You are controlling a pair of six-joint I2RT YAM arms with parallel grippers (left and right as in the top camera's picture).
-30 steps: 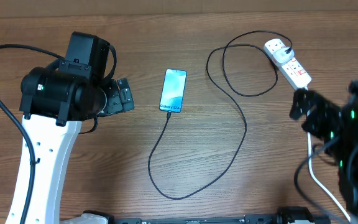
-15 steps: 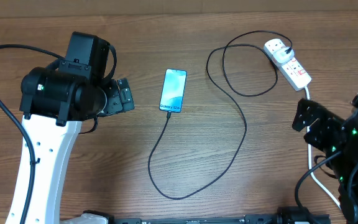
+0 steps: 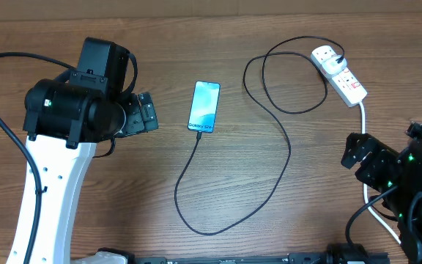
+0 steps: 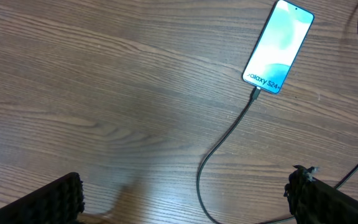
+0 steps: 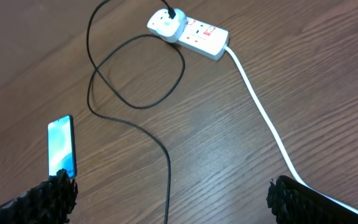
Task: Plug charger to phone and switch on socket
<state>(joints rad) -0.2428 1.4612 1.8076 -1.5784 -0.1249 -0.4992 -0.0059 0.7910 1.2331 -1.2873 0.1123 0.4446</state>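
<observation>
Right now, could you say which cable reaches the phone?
The thin black cable, meeting the blue-screened smartphone's bottom edge; the thick white cord runs elsewhere.

Inventory of the surface (image 3: 123, 209), nine in total:

- Phone (image 3: 204, 107): one, near 12 o'clock of centre.
- Black cable (image 3: 288, 147): one.
- Power strip (image 3: 341, 75): one, at 2 o'clock.
- White plug (image 3: 323, 56): one.
- White cord (image 3: 363, 117): one.
- Arms: two, the left arm (image 3: 72, 110) at 9 o'clock and the right arm (image 3: 412, 176) at 4 o'clock.
- End effectors: two, the left end effector (image 3: 149, 111) and the right end effector (image 3: 356, 152), one per arm. Each has two fingers, four in all.
</observation>
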